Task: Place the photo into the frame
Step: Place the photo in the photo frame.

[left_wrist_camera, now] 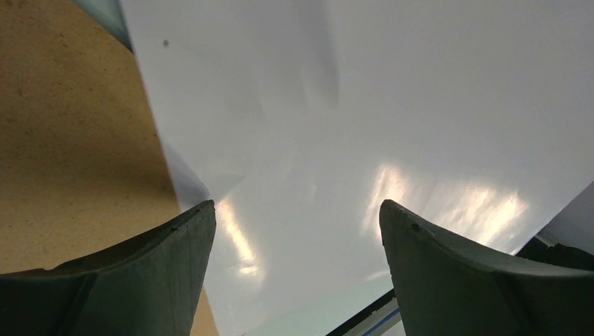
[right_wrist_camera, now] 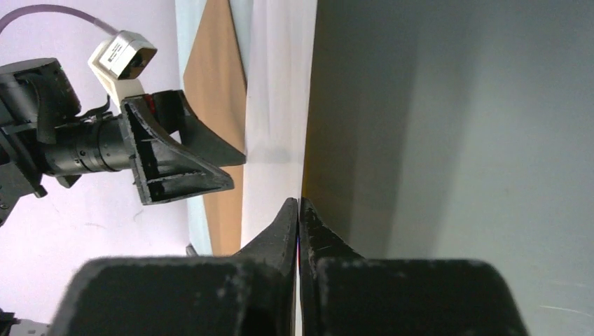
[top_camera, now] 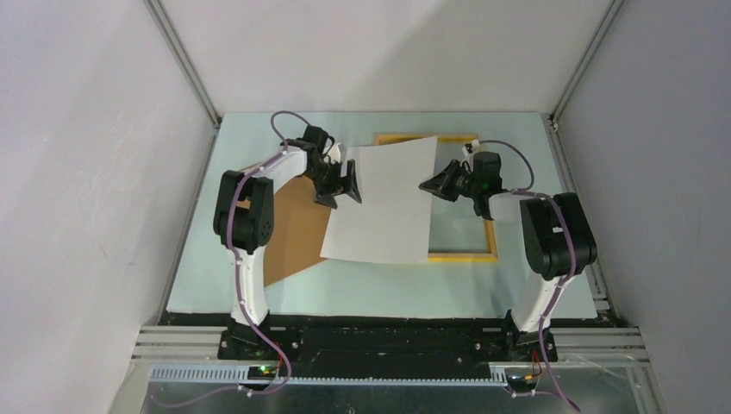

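Note:
The photo [top_camera: 384, 203] lies white back up, spread across the left part of the frame [top_camera: 461, 256] and the brown backing board [top_camera: 293, 233]. The frame's yellow-orange edges show past the photo at the top, right and bottom. My right gripper [top_camera: 429, 184] is shut on the photo's right edge; in the right wrist view the thin sheet [right_wrist_camera: 277, 105] runs between the closed fingertips of that gripper [right_wrist_camera: 299, 201]. My left gripper [top_camera: 340, 185] hovers open over the photo's left edge, with the white sheet [left_wrist_camera: 350, 105] filling the space under its jaws [left_wrist_camera: 298, 210] and nothing held.
The brown backing board [left_wrist_camera: 70, 140] sticks out from under the photo on the left, near the left arm. Grey walls with metal posts enclose the pale green table [top_camera: 517, 285]. The left gripper [right_wrist_camera: 238, 171] shows across the photo in the right wrist view.

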Tool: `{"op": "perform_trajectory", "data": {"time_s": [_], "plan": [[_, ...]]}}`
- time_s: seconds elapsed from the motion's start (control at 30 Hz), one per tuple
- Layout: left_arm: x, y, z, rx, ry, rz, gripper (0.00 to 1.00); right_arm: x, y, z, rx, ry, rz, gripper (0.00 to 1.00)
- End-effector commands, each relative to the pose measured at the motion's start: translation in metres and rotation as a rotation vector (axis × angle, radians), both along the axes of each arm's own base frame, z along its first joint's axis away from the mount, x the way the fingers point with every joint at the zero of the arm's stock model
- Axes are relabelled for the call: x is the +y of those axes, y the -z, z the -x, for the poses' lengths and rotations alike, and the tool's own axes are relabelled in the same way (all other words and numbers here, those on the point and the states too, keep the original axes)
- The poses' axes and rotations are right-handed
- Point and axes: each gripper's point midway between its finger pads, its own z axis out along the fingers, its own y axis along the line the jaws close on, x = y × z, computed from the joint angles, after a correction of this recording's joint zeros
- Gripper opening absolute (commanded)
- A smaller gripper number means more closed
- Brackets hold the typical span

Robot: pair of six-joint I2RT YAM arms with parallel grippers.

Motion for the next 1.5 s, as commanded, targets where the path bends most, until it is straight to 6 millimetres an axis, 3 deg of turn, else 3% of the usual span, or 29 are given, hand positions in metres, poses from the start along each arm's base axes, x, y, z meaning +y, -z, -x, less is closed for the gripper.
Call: {"op": "perform_trajectory", "data": {"time_s": [0.0, 0.3, 0.47, 0.5, 0.53, 0.57, 0.73, 0.87, 1.1, 1.47], "plan": [[-0.011, -0.047, -0.007, -0.117, 0.033, 0.074, 0.92, -0.017, -0.023, -0.016, -0.101, -0.013, 0.023, 0.00], [-0.009, -0.078, -0.011, -0.226, 0.076, 0.076, 1.00, -0.063, -0.031, -0.031, -0.095, -0.040, 0.074, 0.00], [-0.008, -0.091, -0.011, -0.272, 0.098, 0.075, 1.00, -0.102, -0.021, -0.039, -0.066, -0.073, 0.162, 0.00], [-0.007, -0.095, -0.012, -0.284, 0.103, 0.072, 1.00, -0.106, -0.010, -0.034, -0.011, -0.080, 0.167, 0.00], [-0.006, -0.096, -0.012, -0.289, 0.104, 0.069, 1.00, -0.116, -0.015, -0.040, -0.041, -0.088, 0.194, 0.00], [-0.005, -0.099, -0.012, -0.299, 0.108, 0.065, 1.00, -0.120, -0.006, -0.036, 0.011, -0.101, 0.197, 0.00], [-0.005, -0.105, -0.013, -0.317, 0.113, 0.061, 1.00, -0.147, 0.000, -0.040, 0.047, -0.156, 0.284, 0.00], [-0.006, -0.106, -0.013, -0.313, 0.114, 0.070, 1.00, -0.151, 0.009, -0.043, 0.062, -0.182, 0.301, 0.00], [-0.006, -0.106, -0.013, -0.308, 0.113, 0.072, 1.00, -0.137, 0.018, -0.045, 0.070, -0.211, 0.282, 0.00], [-0.005, -0.106, -0.011, -0.311, 0.115, 0.069, 1.00, -0.132, 0.018, -0.056, 0.040, -0.138, 0.253, 0.00]]}}
